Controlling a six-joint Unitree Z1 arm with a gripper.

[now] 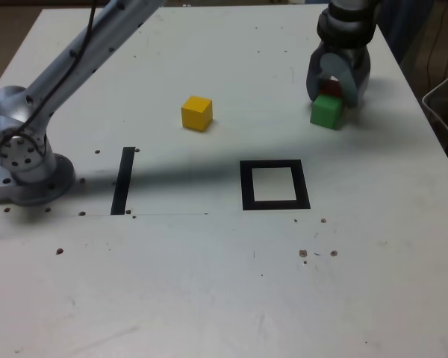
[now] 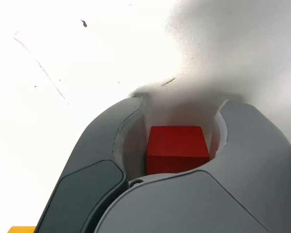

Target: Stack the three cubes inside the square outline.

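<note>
My gripper (image 1: 334, 93) is down at the table at the far right of the exterior view, open, with its jaws straddling the red cube (image 1: 330, 88). In the wrist view the red cube (image 2: 177, 148) sits between the two grey fingers (image 2: 106, 145), with a narrow gap on each side, inside the gripper (image 2: 182, 104). The green cube (image 1: 326, 112) rests on the table just in front of the gripper, close against the red one. The yellow cube (image 1: 196, 112) stands alone near the table's middle. The square outline (image 1: 246, 186) lies nearer the camera, with nothing inside it.
A straight black tape strip (image 1: 123, 180) lies to the exterior view's left of the outline. The arm's base (image 1: 22, 160) stands at the left edge, and its link reaches across the top. A white cable (image 1: 444, 97) hangs past the right edge.
</note>
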